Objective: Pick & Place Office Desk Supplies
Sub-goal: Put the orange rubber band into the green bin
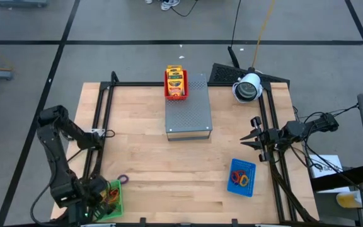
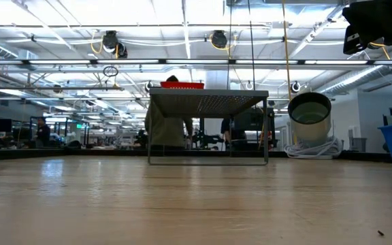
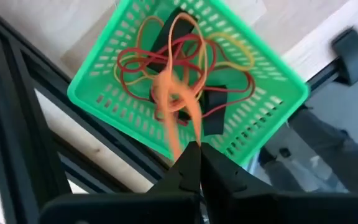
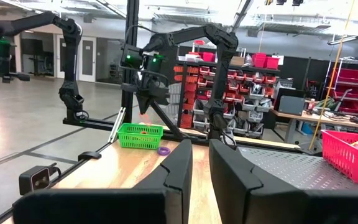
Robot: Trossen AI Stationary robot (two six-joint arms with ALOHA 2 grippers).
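The left gripper point(image 3: 194, 163) is pinching an orange rubber band point(image 3: 178, 106) and dangling it over the green tray point(image 3: 104, 106) at the lower left of the high view. Releasing comes next, I judge. The right gripper point(image 1: 252, 140) is waiting at the right edge, its fingers slightly parted.

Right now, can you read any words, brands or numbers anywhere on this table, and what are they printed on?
None can be read.
The yellow-and-green packets in the red tray carry print, but it is too small to read.
The white sheet beside the table's right edge has a dark mark, too blurred to read.
The green tray and blue tray show no lettering.
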